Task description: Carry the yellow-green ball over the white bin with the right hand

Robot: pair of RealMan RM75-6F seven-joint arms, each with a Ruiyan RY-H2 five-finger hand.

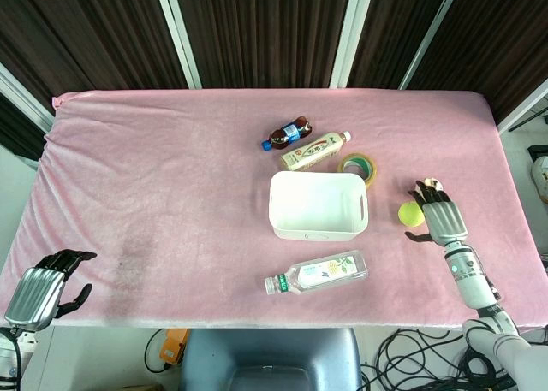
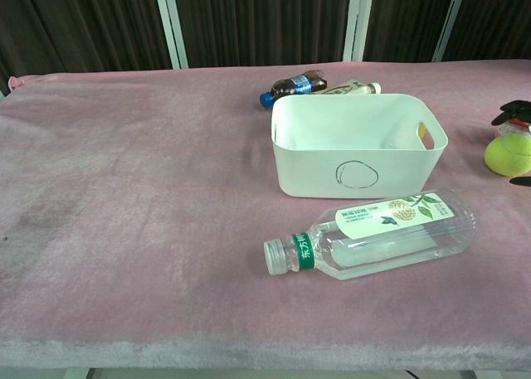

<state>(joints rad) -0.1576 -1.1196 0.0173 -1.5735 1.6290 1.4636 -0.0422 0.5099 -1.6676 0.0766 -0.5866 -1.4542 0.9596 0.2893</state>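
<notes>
The surface (image 1: 171, 168) is covered in soft pink cloth with a darker smudged patch toward its left near side, and on it sits the white bin (image 1: 318, 205), whose front wall carries a thin dark circle outline (seen in the chest view). The ball (image 1: 410, 213) is yellow-green, the right hand (image 1: 438, 213) beside it silver-grey with black fingers, and the left hand (image 1: 47, 281) is coloured the same. The clear bottle (image 1: 317, 273) has a green cap band and a white label printed with green leaves, the cream bottle (image 1: 313, 151) a white cap, the dark brown bottle (image 1: 287, 134) a blue label and blue cap, and the tape roll (image 1: 360, 166) is yellowish-tan.
</notes>
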